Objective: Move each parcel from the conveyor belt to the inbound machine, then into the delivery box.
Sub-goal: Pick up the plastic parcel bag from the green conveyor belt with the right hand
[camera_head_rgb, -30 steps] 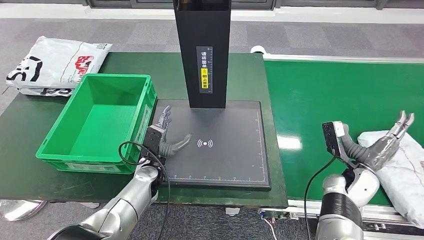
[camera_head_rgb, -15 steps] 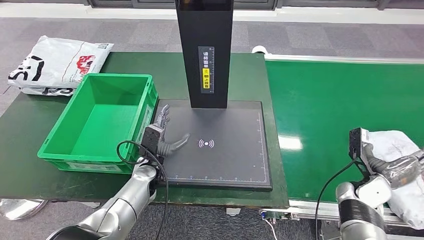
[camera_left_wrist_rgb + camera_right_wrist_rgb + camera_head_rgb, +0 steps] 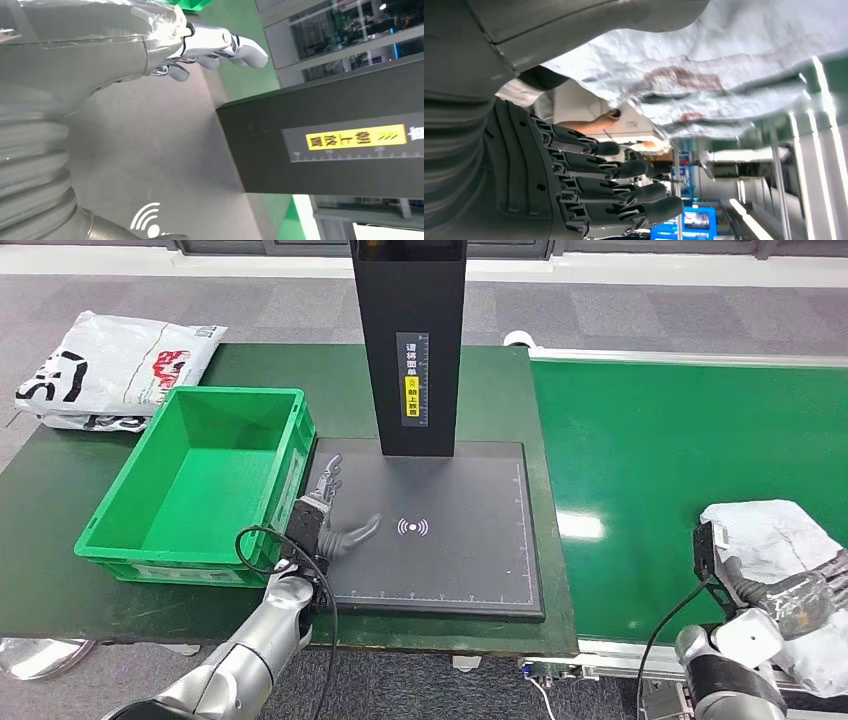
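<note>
Right hand [image 3: 800,592] at the conveyor belt's [image 3: 660,450] near right edge, thumb over the white parcel [image 3: 775,535], fingers [image 3: 624,192] straight beneath it — open, not clasped. Left of the belt, the inbound machine's dark pad [image 3: 450,540] with left hand [image 3: 325,520] laid flat, fingers spread, holding nothing. Farther left of the belt, the green delivery box [image 3: 130,510] — beyond it, a printed white bag [image 3: 110,370].

Bright green conveyor belt [image 3: 660,460] at three o'clock, carrying a crinkled white parcel [image 3: 775,540] with faint reddish marks. Matte black scanner pad [image 3: 470,560] with white wireless symbol; black column [image 3: 408,300] bearing yellow label. Green crate [image 3: 140,530] at nine o'clock. White bag [image 3: 110,365] printed black and red at ten o'clock.
</note>
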